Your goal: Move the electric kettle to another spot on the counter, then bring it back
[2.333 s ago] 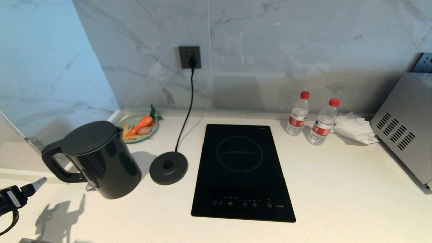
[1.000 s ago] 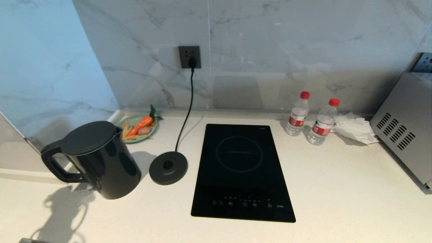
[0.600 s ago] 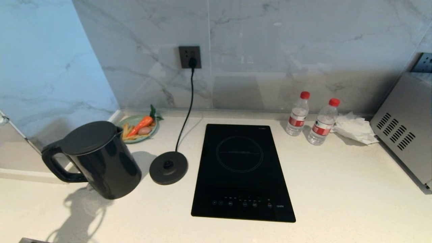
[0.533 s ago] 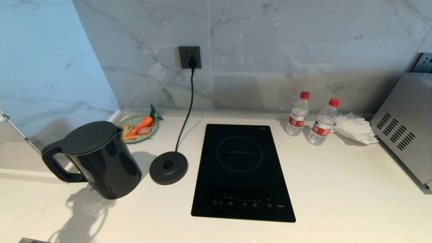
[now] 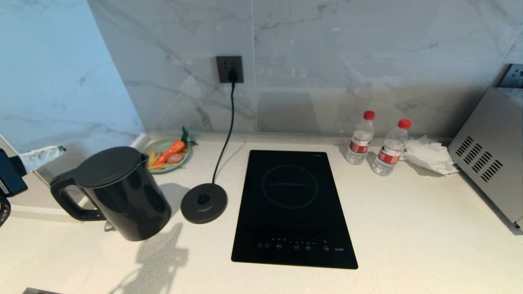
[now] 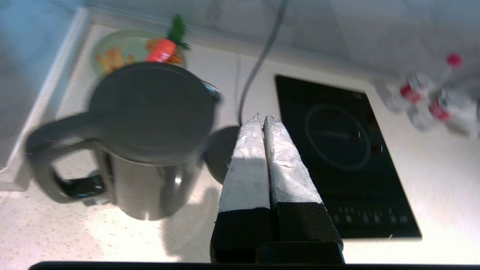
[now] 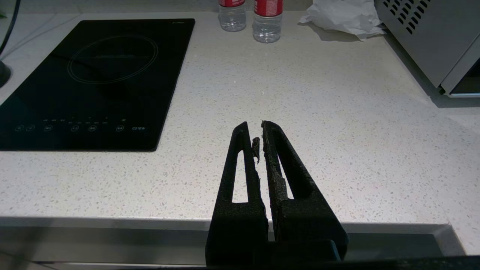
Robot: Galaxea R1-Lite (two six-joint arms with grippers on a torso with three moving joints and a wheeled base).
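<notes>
A: Kettle position?

B: The electric kettle (image 5: 118, 192) stands upright on the bench (image 5: 408, 228), far left, lid on, loop handle turned toward the left edge. The round base disc (image 5: 204, 202) lies just beside it on the right, apart from it, with its cord (image 5: 226, 126) running up to the wall socket (image 5: 229, 69).

A: Left arm?

B: The left claw (image 5: 43, 153) shows at the left edge of the head view, raised, level with the kettle's lid and clear of the handle. In the wrist view its taped fingers (image 6: 245, 165) are pressed together, holding nothing.

A: Right arm?

B: The right claw (image 7: 256, 139) is held well above the bench's front edge, right of the induction hob (image 5: 292, 204). Its fingers are closed, nothing between them.

A: Other items?

B: A green plate (image 5: 160, 146) with a carrot (image 5: 171, 152) sits behind the kettle by the wall. Two red-capped water bottles (image 5: 376, 141) stand past the hob's far right corner, a crumpled white tissue (image 5: 429, 155) beside them, then a grey appliance (image 5: 490, 155) at the right edge.
</notes>
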